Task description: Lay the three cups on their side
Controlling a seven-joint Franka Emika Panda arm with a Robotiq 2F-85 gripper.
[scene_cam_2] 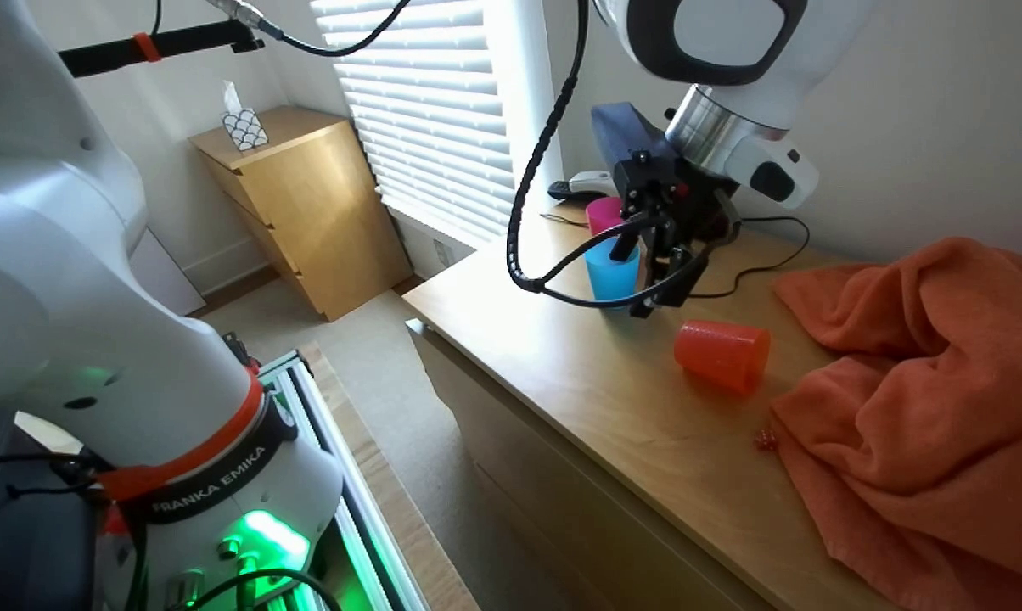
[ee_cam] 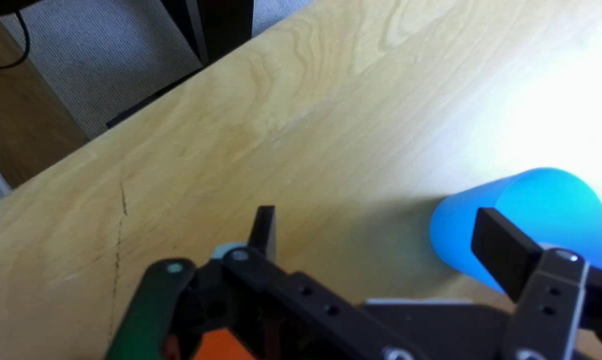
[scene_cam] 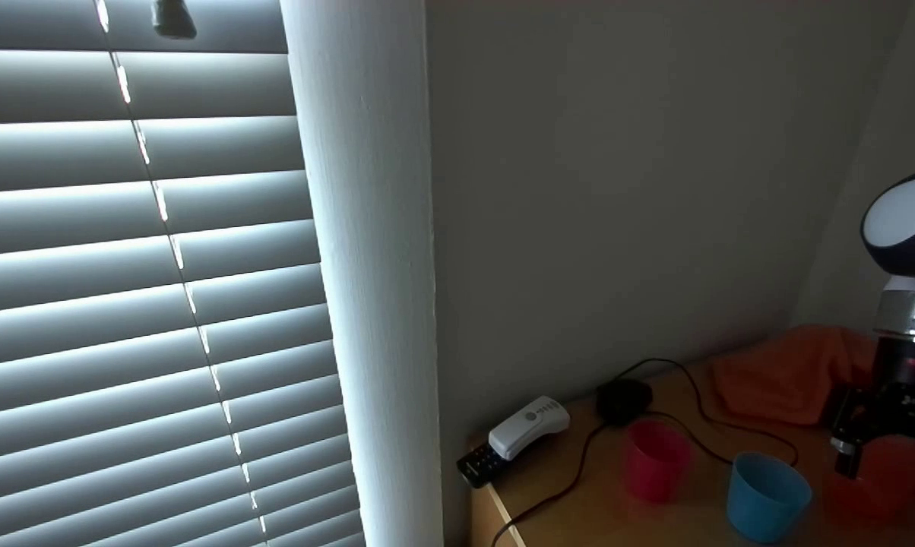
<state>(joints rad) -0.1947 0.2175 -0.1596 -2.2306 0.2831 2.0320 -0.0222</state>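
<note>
The blue cup [scene_cam: 765, 497] stands upright on the wooden dresser top; it also shows in the wrist view [ee_cam: 461, 227] and partly behind the gripper in an exterior view [scene_cam_2: 610, 271]. The pink cup [scene_cam: 655, 460] stands upright beyond it, partly hidden in an exterior view [scene_cam_2: 603, 214]; only a sliver shows at the wrist view's right edge. The orange-red cup [scene_cam_2: 721, 355] lies on its side near the towel. My gripper [scene_cam_2: 642, 280] is open and empty above the dresser. In the wrist view, one finger of the gripper [ee_cam: 381, 235] overlaps the blue cup; contact cannot be told.
A crumpled orange towel [scene_cam_2: 927, 382] lies beside the orange-red cup. A black round device [scene_cam: 625, 400] with cables, a white remote [scene_cam: 530, 427] and a black remote [scene_cam: 482, 465] lie near the wall. The dresser's front edge [scene_cam_2: 545, 407] faces the robot base.
</note>
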